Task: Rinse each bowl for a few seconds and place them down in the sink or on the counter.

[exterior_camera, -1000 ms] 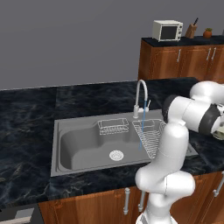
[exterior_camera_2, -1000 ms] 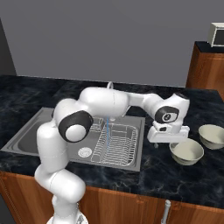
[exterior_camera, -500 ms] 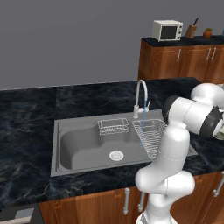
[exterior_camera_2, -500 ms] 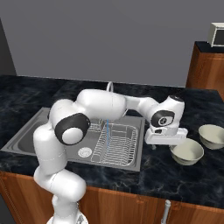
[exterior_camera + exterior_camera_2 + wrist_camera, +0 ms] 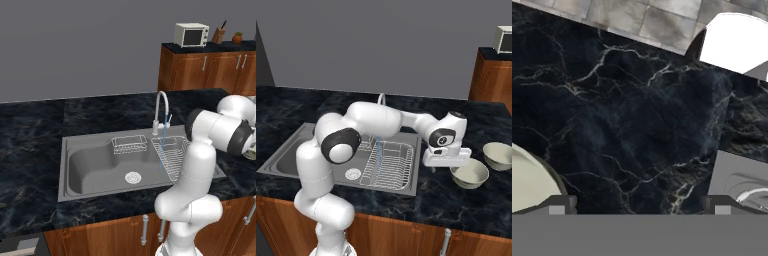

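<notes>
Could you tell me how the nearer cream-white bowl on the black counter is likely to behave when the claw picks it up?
The nearer cream-white round bowl looks rigid, so it should keep its shape when gripped. Its smooth curved wall may slip between the fingers of the open claw, so a grip over the rim seems safer. Sitting upright on the glossy black marble-like counter, it would probably slide rather than tip if nudged.

No readable text, labels, brands or numbers anywhere; microwave (image 5: pixel 191 34) on the tall cabinet behind the sink (image 5: pixel 100 165) has a front panel too small to read
</notes>
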Robot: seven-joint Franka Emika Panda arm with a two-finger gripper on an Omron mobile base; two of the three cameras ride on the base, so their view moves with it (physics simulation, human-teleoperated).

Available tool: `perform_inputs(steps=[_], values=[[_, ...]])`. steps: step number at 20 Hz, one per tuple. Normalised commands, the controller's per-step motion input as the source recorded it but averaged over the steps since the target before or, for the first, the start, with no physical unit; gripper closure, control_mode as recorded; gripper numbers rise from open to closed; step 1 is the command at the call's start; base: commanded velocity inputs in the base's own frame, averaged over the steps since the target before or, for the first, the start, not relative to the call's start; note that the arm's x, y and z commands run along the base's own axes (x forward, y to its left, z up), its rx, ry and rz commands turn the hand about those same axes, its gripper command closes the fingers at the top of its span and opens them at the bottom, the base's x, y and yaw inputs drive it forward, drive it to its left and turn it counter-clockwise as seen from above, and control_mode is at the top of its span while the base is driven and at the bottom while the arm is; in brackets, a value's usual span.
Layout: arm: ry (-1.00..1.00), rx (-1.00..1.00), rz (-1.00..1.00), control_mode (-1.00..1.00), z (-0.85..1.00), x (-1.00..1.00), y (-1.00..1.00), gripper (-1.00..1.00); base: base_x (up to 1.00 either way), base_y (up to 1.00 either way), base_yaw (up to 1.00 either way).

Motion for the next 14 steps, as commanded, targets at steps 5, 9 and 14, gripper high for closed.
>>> perform_inputs(steps=[5,9,14], values=[[0.0,0.0,0.02,-1.0,-0.04,0.1,-0.16,-1.0,0.0,0.0,0.0],[0.0,0.0,0.03,-1.0,-0.21,0.09,-0.01,-1.0,0.0,0.0,0.0],[0.0,0.0,0.03,-1.0,-0.22,0.14,-0.01,-1.0,0.0,0.0,0.0]])
